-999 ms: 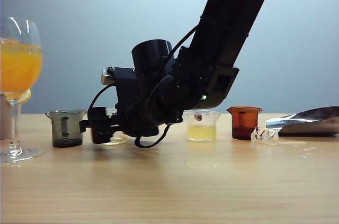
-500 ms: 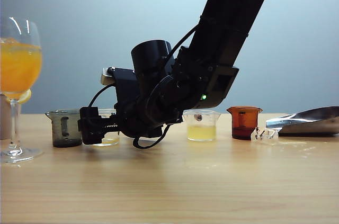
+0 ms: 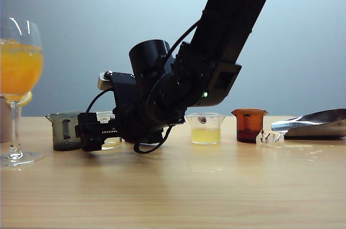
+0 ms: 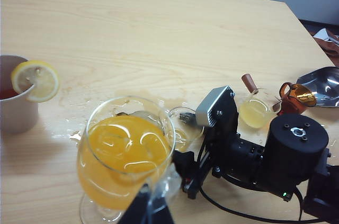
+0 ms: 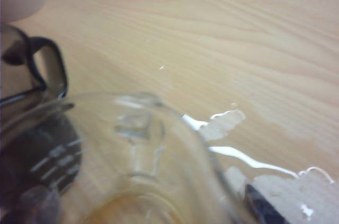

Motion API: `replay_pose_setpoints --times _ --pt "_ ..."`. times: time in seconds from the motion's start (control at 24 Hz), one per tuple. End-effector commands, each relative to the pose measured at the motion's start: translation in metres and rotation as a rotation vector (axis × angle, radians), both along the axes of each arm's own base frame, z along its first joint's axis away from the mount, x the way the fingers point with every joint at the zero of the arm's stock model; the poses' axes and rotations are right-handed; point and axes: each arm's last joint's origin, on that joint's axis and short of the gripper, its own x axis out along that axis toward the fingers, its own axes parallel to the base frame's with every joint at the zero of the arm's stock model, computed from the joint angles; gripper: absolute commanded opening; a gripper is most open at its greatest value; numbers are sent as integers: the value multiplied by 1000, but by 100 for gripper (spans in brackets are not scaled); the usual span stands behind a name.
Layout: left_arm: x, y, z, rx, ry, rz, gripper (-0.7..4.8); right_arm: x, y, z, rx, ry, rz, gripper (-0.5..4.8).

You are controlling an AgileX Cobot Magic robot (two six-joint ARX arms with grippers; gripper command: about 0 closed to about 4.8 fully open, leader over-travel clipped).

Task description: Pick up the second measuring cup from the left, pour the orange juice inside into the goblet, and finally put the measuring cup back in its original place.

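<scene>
Tabletop in front of our cups lies bare. Our right gripper, jaws spread, flanks the second measuring cup standing on the wood. Left gripper: shut, empty, by the goblet.

Looks like a robot test lab: bare wooden table, plain grey backdrop wall, staged drink props.

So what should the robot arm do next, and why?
Probably pull the right gripper back from the second measuring cup. The cup stands on the table almost empty, the goblet holds the orange juice, and the jaws look open.
</scene>
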Motion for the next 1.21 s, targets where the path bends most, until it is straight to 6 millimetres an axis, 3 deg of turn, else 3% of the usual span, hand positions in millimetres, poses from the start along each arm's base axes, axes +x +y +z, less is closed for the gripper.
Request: replay_pose_setpoints --times 0.04,0.46,0.62,0.75,0.79,0.87,0.92,0.96,1.12,1.21 --pt "-1 0 3 -2 -14 -4 -6 -2 -1 7 -18 29 4 451" --pt "-1 0 3 -2 -15 -4 -6 -14 -12 51 -93 119 28 450" --pt "-1 0 3 -2 -16 -4 -6 -27 -24 87 -137 179 49 450" --pt "-1 0 3 -2 -20 -4 -6 -44 -39 126 -143 224 100 448" --pt "-1 0 4 -3 -24 -4 -6 -55 -49 150 -138 232 116 402" --pt "-1 0 7 -2 -32 -4 -6 -66 -60 173 -130 225 120 295" --pt "-2 0 8 -2 -39 -4 -6 -73 -68 187 -120 214 120 189" --pt "-3 0 14 1 -57 -2 -6 -87 -83 212 -112 183 122 -15" --pt "-9 0 27 -2 -109 -7 -6 -128 -133 274 -109 19 -49 -1" --pt "-13 -1 28 1 -128 -36 -6 -147 -156 292 -161 -105 -95 -1"
